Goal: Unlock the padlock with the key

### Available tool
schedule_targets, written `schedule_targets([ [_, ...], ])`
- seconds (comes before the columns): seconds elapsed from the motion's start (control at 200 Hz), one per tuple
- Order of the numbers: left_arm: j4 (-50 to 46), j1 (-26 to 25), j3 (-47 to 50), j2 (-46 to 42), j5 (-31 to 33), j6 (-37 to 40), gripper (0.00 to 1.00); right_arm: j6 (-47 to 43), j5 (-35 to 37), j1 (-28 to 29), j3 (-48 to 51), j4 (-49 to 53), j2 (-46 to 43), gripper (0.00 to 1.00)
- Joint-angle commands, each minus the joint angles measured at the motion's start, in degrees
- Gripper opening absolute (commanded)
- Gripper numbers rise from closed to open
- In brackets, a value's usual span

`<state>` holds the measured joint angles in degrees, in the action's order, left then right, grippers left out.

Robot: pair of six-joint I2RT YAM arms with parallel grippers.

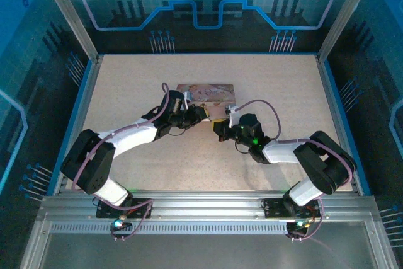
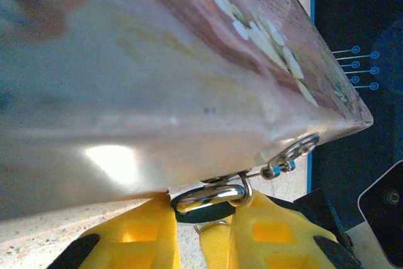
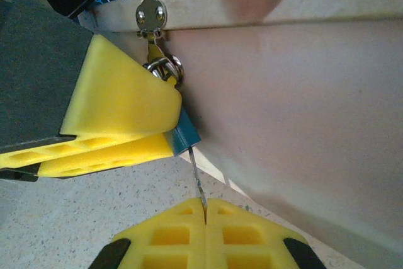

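At lower centre of the right wrist view, the right gripper (image 3: 204, 205) presses its 2 yellow pads together on the key (image 3: 198, 177), whose long axis points up-frame into the blue padlock (image 3: 187, 138) directly above, which the left gripper (image 2: 203, 215) pinches beside the pink tin box (image 3: 302, 111).

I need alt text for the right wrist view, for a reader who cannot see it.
The right gripper, shut on the thin grey key, holds its tip at the bottom of the small blue padlock. The left gripper clamps the padlock, whose shackle hangs from the hasp of the pale pink tin.
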<state>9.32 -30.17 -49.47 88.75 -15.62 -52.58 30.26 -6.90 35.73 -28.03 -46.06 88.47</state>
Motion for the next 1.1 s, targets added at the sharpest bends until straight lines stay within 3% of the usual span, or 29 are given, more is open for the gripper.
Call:
schedule_targets([
  [0.0,4.94,-0.67,-1.51,-2.24,-0.47,-0.07,0.12,0.50,-1.10,-0.66,-1.64,-2.36,0.74,0.00],
  [1.095,4.76,-0.81,-2.03,-2.11,-1.27,-0.62,0.12,-1.47,-1.37,-1.73,-4.01,-2.59,3.59,0.00],
])
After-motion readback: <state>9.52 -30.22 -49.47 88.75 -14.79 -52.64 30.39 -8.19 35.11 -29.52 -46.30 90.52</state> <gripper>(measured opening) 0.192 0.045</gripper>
